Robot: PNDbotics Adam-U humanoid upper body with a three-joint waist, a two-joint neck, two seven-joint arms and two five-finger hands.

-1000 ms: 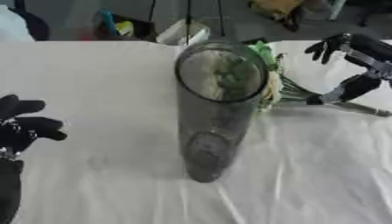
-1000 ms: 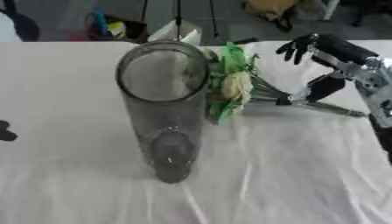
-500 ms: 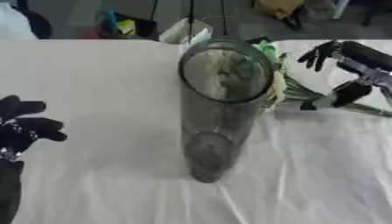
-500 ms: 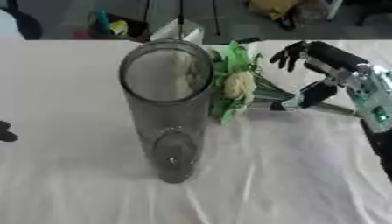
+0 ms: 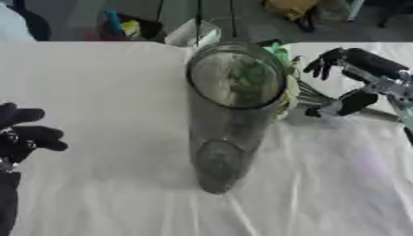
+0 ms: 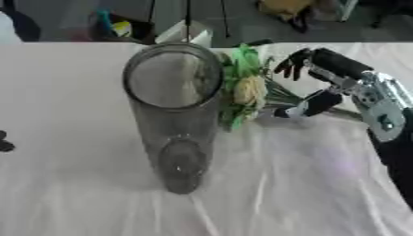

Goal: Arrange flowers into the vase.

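**A:** Where the right hand [image 6: 322, 87] reaches in, what lies by its fingers?

**B:** Flowers [image 6: 246, 90], just left of the fingertips, lying on the white cloth [image 6: 306, 184] behind the vase [image 6: 174, 120] and to its right. Green stems [image 6: 282, 97] run from the blooms toward the thumb, which points down-left at them. The fingers are spread and only a little bent, with a gap between them and the thumb. Whether the thumb tip touches a stem, I cannot tell.

**B:** Does each eye show this equally?

**A:** No. The right eye shows a pale yellow bloom and green leaves clear of the vase. In the left eye the vase [image 5: 234, 110] stands in front of them, so they show mostly as green through its open mouth and glass wall.

**B:** And the vase itself?

**A:** Tall, clear, grey-tinted and upright on the cloth, well left of the right fingers, with nothing I can make out inside.

**A:** The other hand?

**B:** The left hand [image 5: 24, 136] sits at the left edge in the left eye, fingers partly curled, holding nothing, well apart from the vase. The right eye shows only dark fingertips [image 6: 4, 140] of it.
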